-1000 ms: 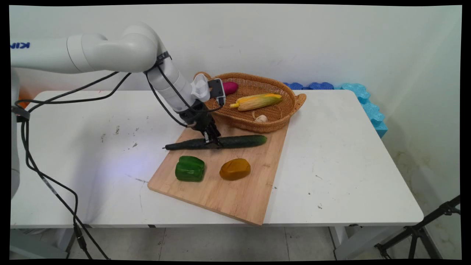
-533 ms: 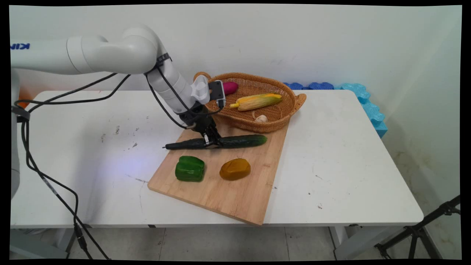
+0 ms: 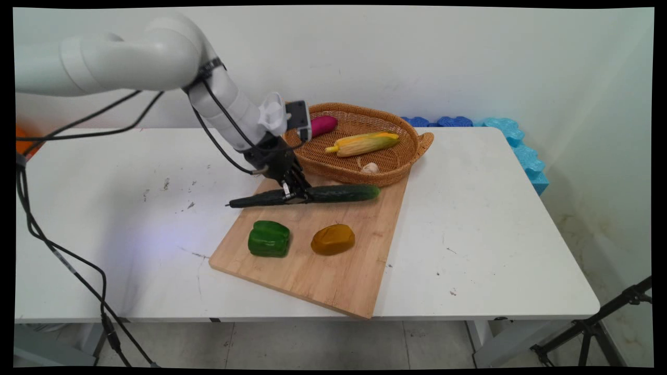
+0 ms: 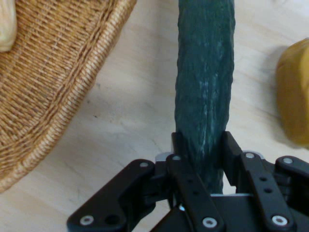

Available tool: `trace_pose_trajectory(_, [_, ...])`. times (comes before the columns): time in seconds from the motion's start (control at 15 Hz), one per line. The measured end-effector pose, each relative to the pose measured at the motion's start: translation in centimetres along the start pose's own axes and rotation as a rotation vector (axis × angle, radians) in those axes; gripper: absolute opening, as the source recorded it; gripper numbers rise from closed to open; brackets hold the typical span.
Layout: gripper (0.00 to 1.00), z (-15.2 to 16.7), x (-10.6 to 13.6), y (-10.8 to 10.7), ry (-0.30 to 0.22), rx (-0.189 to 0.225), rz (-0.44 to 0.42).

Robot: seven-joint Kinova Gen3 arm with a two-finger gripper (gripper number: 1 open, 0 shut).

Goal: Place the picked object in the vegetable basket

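Note:
A long dark green cucumber (image 3: pixel 333 194) hangs just above the wooden cutting board (image 3: pixel 333 271), lying left to right. My gripper (image 3: pixel 295 194) is shut on it near its middle. In the hand view the cucumber (image 4: pixel 205 92) runs up from between my fingers (image 4: pixel 231 150), which press on both its sides. On the board below sit a green bell pepper (image 3: pixel 269 238) and a yellow-brown potato (image 3: pixel 333 239), whose edge (image 4: pixel 294 92) shows at the right of the hand view.
A wicker basket (image 3: pixel 401 166) stands behind the board with a corn cob (image 3: pixel 365 143), a magenta eggplant (image 3: pixel 323 124) and a garlic bulb (image 3: pixel 370 167) in it; its wall (image 4: pixel 53 92) is close on the hand's left. Blue foam (image 3: pixel 516 146) lines the table's far right.
The gripper has risen a little and moved slightly left with the cucumber in it, lifting the cucumber off the board. The arm's elbow has gone up.

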Motion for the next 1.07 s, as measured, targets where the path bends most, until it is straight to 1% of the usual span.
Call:
trace_pose_trajectory(0.27, [0.00,-4.5,0.9,0.5,0.041,-0.001,-0.023])
trace_pose_trajectory(0.33, [0.00,-5.2,1.2,0.5,0.046,0.000,-0.026])
trace_pose_trajectory(0.47, [0.00,-7.1,2.0,0.2,0.062,0.011,-0.041])
trace_pose_trajectory(0.6, [0.00,-8.8,2.9,-0.5,0.074,0.032,-0.058])
trace_pose_trajectory(0.73, [0.00,-10.1,3.9,-1.8,0.077,0.064,-0.078])
trace_pose_trajectory(1.07, [0.00,-11.2,5.6,-4.6,0.067,0.127,-0.116])
